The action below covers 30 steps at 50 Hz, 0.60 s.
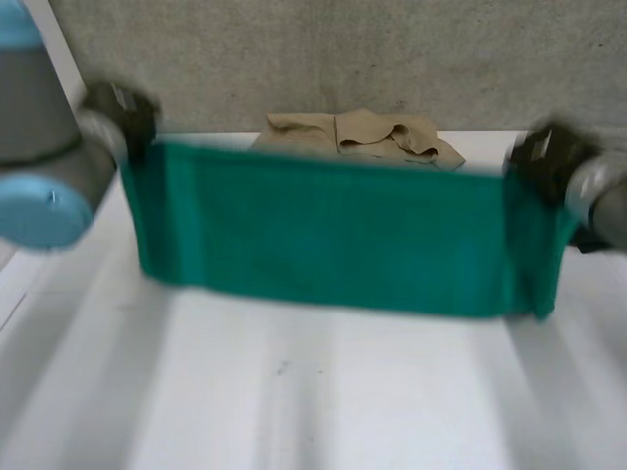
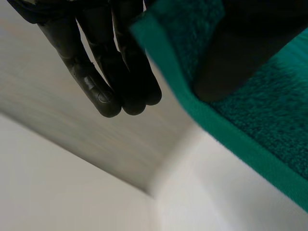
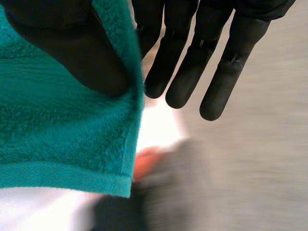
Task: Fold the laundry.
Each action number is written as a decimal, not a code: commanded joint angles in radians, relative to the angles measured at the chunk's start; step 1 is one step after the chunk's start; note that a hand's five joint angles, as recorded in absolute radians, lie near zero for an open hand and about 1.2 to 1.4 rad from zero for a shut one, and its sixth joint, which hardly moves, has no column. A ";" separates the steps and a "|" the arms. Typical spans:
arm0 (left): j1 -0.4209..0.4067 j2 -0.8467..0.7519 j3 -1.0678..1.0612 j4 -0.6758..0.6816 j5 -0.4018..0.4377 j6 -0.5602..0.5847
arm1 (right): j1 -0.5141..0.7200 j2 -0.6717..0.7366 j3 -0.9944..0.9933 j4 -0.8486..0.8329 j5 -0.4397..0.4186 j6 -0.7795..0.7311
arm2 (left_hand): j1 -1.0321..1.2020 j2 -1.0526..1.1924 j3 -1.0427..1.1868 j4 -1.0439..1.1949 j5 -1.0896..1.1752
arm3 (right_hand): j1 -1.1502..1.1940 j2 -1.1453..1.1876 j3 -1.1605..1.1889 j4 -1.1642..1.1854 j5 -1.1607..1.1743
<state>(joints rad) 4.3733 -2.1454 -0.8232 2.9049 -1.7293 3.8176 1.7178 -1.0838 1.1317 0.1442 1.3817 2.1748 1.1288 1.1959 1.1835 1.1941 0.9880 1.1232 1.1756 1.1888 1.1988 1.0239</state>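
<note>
The green towel (image 1: 323, 235) hangs stretched wide above the white table (image 1: 323, 401), one top corner pinched between the thumb and straight fingers of the left hand (image 1: 122, 113), the other pinched likewise by the right hand (image 1: 544, 162), with a crumpled beige garment (image 1: 362, 135) lying on the table behind it.

A green towel (image 1: 323, 230) hangs stretched wide, crumpled beige garment (image 1: 362, 135) lying behind.

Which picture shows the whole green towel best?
The head view: the green towel hangs stretched between the left hand and the right hand. Each wrist view gives a close look at one hemmed end pinched under that hand's thumb.
</note>
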 commanded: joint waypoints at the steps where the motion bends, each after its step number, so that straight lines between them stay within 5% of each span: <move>1: 0.034 0.001 0.334 0.255 -0.053 -0.199 | 0.003 -0.039 -0.182 -0.400 0.048 0.292 | 0.267 0.200 0.213 0.202 0.234 | 0.273 0.221 0.207 0.197 0.198; 10: 0.060 -0.007 0.271 0.312 -0.024 -0.254 | 0.006 -0.097 -0.067 -0.644 0.020 0.399 | 0.267 0.200 0.213 0.202 0.234 | 0.273 0.221 0.207 0.197 0.198; 22: 0.083 0.012 -0.175 0.493 0.034 -0.257 | -0.001 0.010 0.088 -0.517 -0.013 0.321 | 0.267 0.200 0.213 0.202 0.234 | 0.273 0.221 0.207 0.197 0.198; 30: 0.091 0.033 -0.500 0.455 0.112 -0.222 | -0.035 0.064 0.252 -0.393 -0.004 0.269 | 0.267 0.200 0.213 0.202 0.234 | 0.273 0.221 0.207 0.197 0.198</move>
<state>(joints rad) 4.4602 -2.1319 -1.1198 3.3954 -1.6762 3.5622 1.7064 -1.0451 1.2708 -0.3431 1.3695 2.4829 1.1295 1.1989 1.1877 1.1978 0.9925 1.1232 1.1756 1.1889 1.1993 1.0364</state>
